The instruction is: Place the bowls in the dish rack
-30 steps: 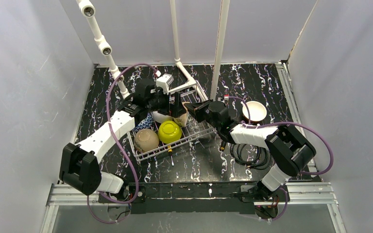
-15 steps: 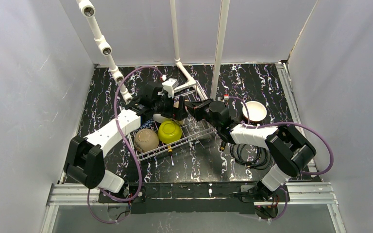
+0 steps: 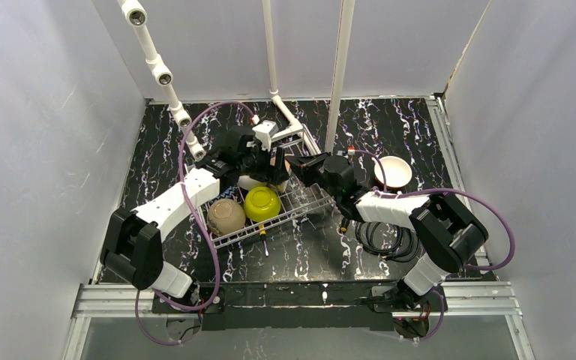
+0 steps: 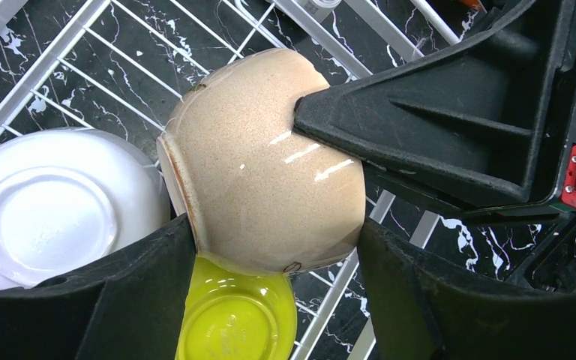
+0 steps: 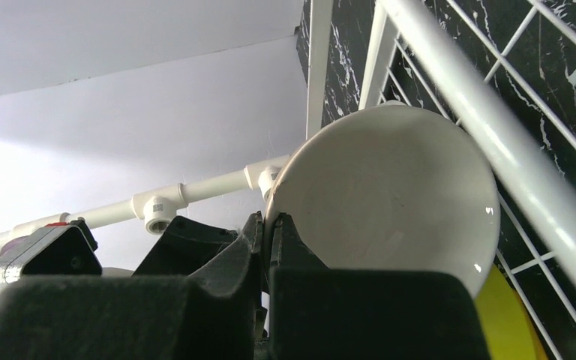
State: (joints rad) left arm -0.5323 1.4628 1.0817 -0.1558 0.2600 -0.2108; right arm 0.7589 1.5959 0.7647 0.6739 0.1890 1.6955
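Note:
A tan speckled bowl [image 4: 270,165] hangs tilted over the white wire dish rack [image 3: 304,204]. My right gripper [image 3: 292,163] is shut on its rim, pinching the wall beside the pale inside [image 5: 390,195]. My left gripper [image 4: 274,247] straddles the same bowl, and both fingers touch its sides. In the rack lie an upside-down white bowl [image 4: 45,217], a yellow-green bowl [image 3: 262,202] and a second tan bowl [image 3: 226,216]. Another bowl [image 3: 394,172], pale inside, stands on the table right of the rack. The blue-white bowl is hidden under my left arm.
White PVC pipes [image 3: 337,75] rise behind the rack, and another [image 3: 169,82] slants at the back left. A coil of black cable [image 3: 382,240] lies by my right arm. Grey walls close in on both sides.
My left arm has moved down and its gripper has come round the tan bowl. The right gripper has shifted slightly back with the bowl still in it.

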